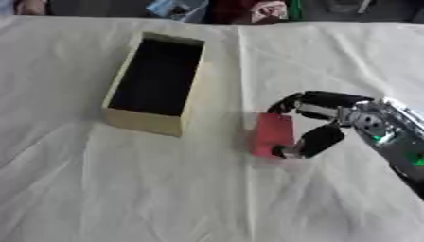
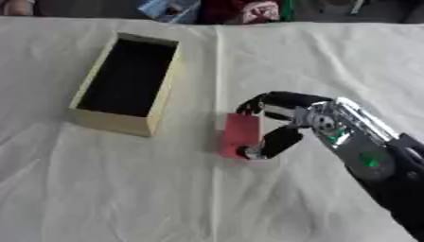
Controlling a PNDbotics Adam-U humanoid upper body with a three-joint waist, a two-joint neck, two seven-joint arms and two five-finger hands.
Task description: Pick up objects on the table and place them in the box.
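Observation:
A red block [image 1: 271, 133] lies on the white cloth, right of centre. My right hand [image 1: 331, 118] comes in from the right and is curled round it: the fingers [image 1: 311, 99] arch over its far end, the thumb [image 1: 314, 142] presses its near right side. The block still rests on the cloth. A tan box [image 1: 152, 120] with a dark, empty inside stands to the left of the block, long side running away from me. My left hand shows in neither view.
The white cloth [image 1: 165, 189] covers the whole table, with a fold line running down the middle. Coloured items and a person's hands lie beyond the far edge [image 1: 248, 12].

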